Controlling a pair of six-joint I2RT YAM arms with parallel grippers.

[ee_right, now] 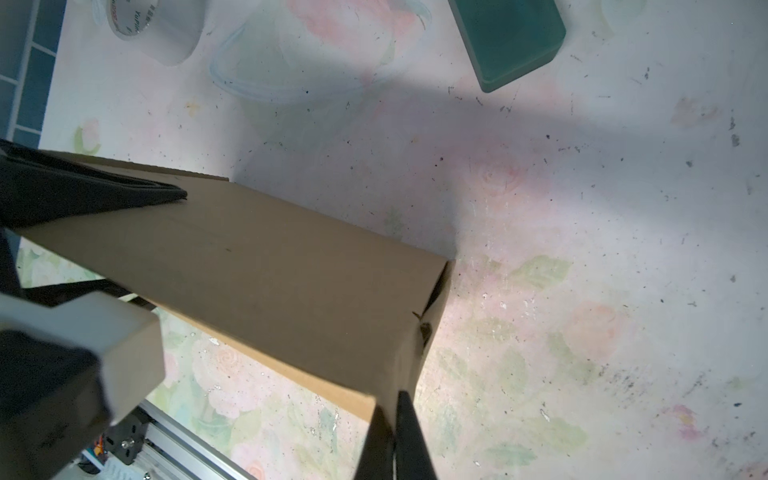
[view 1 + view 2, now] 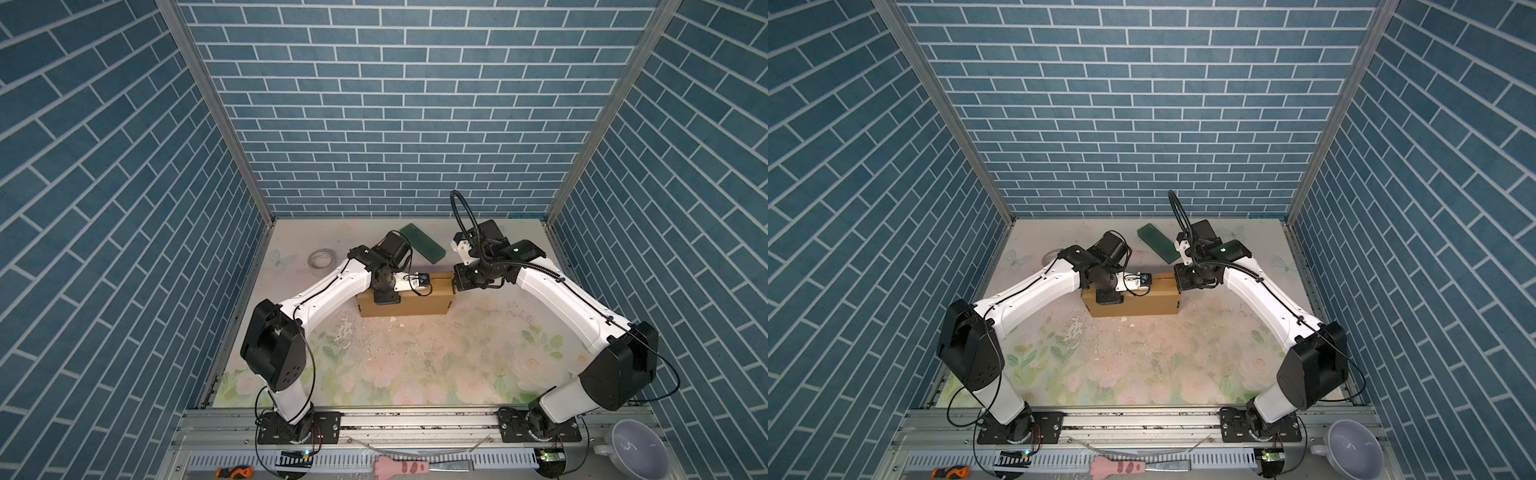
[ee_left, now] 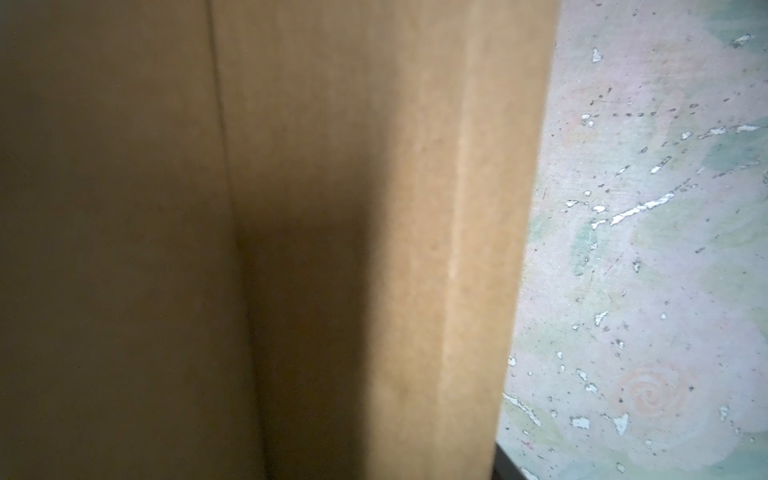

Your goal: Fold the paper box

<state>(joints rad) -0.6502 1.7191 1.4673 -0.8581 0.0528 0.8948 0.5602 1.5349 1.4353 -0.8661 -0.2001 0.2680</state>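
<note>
Paper box (image 2: 415,305), far half of table (image 2: 415,374).
Right gripper (image 1: 392,440) pinches its end wall; left gripper (image 2: 386,296) atop, partly open.

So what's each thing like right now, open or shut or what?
paper box: folded into a box, lid down.
left gripper: on the box's top; partly open.
right gripper: shut, at the box's right end.
green block: lying flat, untouched.
tape roll: lying flat.
mug: upright, empty.
</note>
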